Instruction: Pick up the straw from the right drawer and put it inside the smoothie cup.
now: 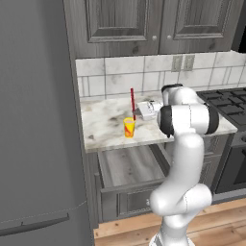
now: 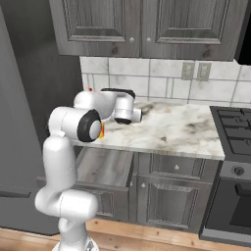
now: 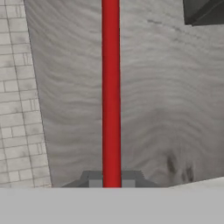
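Observation:
The thin red straw [image 1: 132, 102] stands nearly upright over the marble counter [image 1: 105, 126], with my gripper [image 1: 136, 115] shut on its lower part. Its lower end hangs just above and slightly right of the small yellow smoothie cup [image 1: 129, 128], which sits near the counter's front edge. In the hand view the straw [image 3: 110, 87] runs straight up from between my fingertips [image 3: 131, 179]. From the right base, my arm hides most of the cup [image 2: 101, 131], and the straw's red tip [image 2: 90, 89] peeks above the arm. Below the counter, the left drawer [image 1: 127, 166] is pulled open and its grey interior is bare.
A tall grey fridge [image 1: 38, 120] fills the left side. The stove [image 2: 235, 132] lies at the right end of the counter. Dark upper cabinets [image 1: 144, 24] hang above the tiled backsplash [image 2: 162, 86]. The open drawer [image 2: 100, 166] juts out toward my base.

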Motion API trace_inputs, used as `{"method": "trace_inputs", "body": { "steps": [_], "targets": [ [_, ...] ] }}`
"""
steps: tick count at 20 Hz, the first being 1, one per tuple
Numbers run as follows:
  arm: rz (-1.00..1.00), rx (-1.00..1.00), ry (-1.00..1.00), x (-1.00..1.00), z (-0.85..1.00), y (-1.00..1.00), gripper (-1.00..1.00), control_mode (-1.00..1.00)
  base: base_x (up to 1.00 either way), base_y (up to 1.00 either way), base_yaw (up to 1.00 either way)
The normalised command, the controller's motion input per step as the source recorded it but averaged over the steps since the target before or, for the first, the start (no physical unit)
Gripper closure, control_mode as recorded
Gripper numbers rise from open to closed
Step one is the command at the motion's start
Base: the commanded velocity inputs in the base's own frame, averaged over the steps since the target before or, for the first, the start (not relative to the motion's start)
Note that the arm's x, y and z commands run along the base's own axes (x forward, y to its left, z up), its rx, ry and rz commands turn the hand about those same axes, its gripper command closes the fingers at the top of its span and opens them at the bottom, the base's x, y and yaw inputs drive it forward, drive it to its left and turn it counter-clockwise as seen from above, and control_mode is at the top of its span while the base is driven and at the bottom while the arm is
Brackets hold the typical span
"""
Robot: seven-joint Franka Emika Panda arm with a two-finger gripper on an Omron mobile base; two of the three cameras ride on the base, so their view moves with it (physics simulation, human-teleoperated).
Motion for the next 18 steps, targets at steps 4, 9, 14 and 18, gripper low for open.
{"method": "trace_inputs", "body": {
  "steps": [4, 9, 14, 18],
  "targets": [
    [0.02, 0.06, 0.0, 0.24, -0.08, 0.03, 1.0, -1.0, 0.0, 0.0, 0.0],
    [0.0, 0.04, 0.0, 0.23, 0.0, 0.0, 1.0, -1.0, 0.0, 0.0, 0.0],
    [0.0, 0.0, 0.0, 0.16, -0.08, 0.01, 1.0, -1.0, 0.0, 0.0, 0.0],
    [0.0, 0.0, 0.0, 0.07, -0.17, 0.08, 1.0, -1.0, 0.0, 0.0, 0.0]
  ]
}}
